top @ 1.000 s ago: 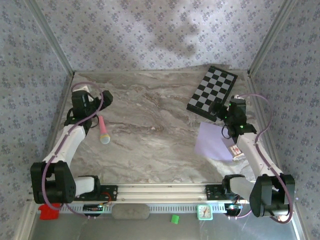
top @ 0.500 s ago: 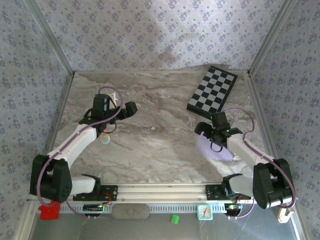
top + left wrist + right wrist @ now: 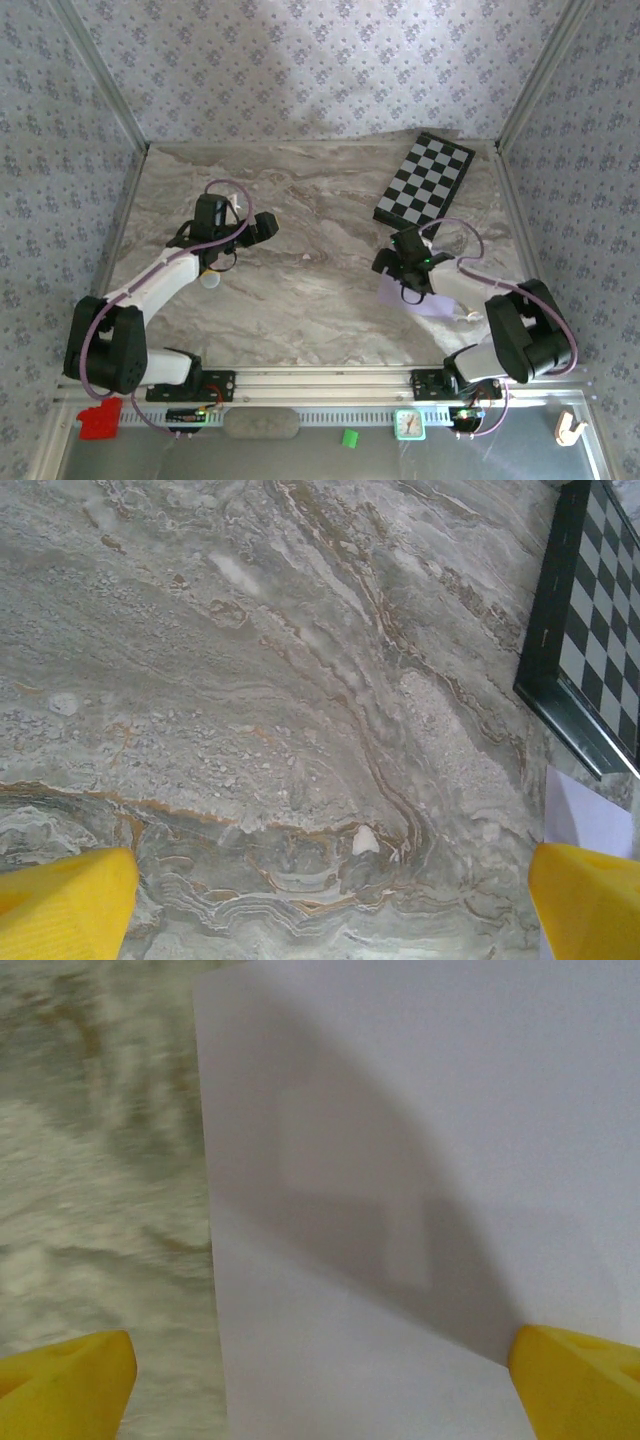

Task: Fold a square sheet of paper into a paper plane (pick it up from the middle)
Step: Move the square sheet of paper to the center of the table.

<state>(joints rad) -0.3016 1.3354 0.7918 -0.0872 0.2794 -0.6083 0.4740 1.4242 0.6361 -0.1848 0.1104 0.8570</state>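
The square sheet of paper (image 3: 432, 303) lies flat and unfolded on the marble table, pale lilac, partly under my right arm. My right gripper (image 3: 386, 263) hovers open over the sheet's left edge. In the right wrist view the sheet (image 3: 400, 1140) spreads between the yellow fingertips (image 3: 66, 1380) of the right gripper (image 3: 320, 1385), with nothing gripped. My left gripper (image 3: 265, 226) stands open over bare marble left of centre. The left wrist view shows the left gripper (image 3: 325, 910) with nothing in it, and a sliver of the sheet (image 3: 586, 816) at the right. The paper plane is out of view.
A black-and-white chequered board (image 3: 425, 180) lies at the back right, also seen in the left wrist view (image 3: 590, 620). A pink object (image 3: 209, 279) pokes out from under the left arm. Patterned walls close in three sides of the table (image 3: 300, 300).
Both arms swung inward. The right gripper came down and left from beside the board to over the sheet's left edge. The left gripper moved right, toward the centre.
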